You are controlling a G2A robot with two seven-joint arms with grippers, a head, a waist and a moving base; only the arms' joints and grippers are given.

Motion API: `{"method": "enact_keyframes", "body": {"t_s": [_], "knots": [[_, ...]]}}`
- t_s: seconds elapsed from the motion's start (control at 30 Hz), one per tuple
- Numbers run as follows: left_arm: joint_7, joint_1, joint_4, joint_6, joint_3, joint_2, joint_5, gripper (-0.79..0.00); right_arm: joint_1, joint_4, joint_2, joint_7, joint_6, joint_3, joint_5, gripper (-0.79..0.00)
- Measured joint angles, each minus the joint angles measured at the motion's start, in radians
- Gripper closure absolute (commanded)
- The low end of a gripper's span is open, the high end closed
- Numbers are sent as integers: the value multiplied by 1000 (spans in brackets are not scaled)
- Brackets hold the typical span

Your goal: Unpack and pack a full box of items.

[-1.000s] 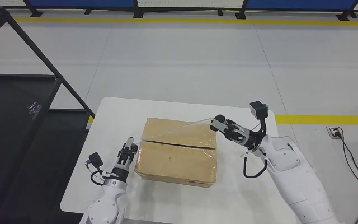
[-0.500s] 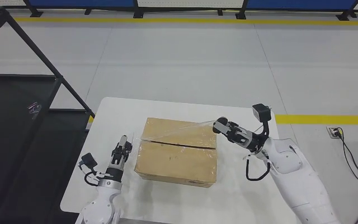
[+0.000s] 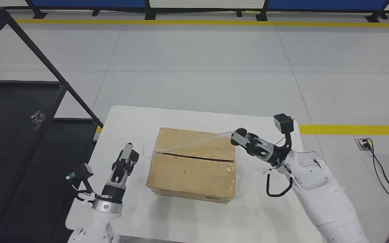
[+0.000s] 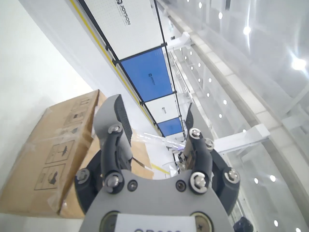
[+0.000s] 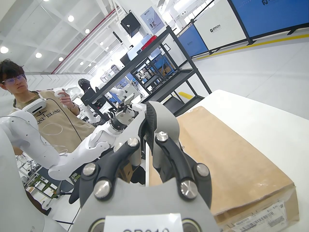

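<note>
Right gripper (image 3: 234, 133) is held closed, its fingers pressed together on what is taken to be the end of the clear tape strip (image 3: 203, 140). Left gripper (image 3: 128, 150) is held with its fingers apart and nothing between them.

The white table (image 3: 182, 118) is occupied at its middle by the cardboard box (image 3: 191, 170), flaps shut. The box is laid with its long axis running across the table from one arm toward the other, so it is placed between the two grippers. Its far right corner is just beside the right gripper. Its left end is faced by the left gripper, near but not touching.

The tape strip is stretched from the far flap of the box to the right gripper and is lifted off the cardboard along that run. The peel is judged to call for a pull outward to the right, along the box's long axis. The left gripper is judged the better placed to steady the box at its left end.
</note>
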Motion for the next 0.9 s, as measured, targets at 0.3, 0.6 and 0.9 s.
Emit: {"method": "enact_keyframes", "body": {"t_s": [0.3,0.6,0.9], "knots": [[-87,-187,134,135,92,-5,53,-785,-4,6,2,-11,-3,-2,1,0],[-114,-194,126,81,118,-4,72,-785,-24,-7,7,-25,0,9,-7,0],[-112,-216,173,100,117,-4,67,-785,-20,-4,7,-31,-1,4,-4,0]]}}
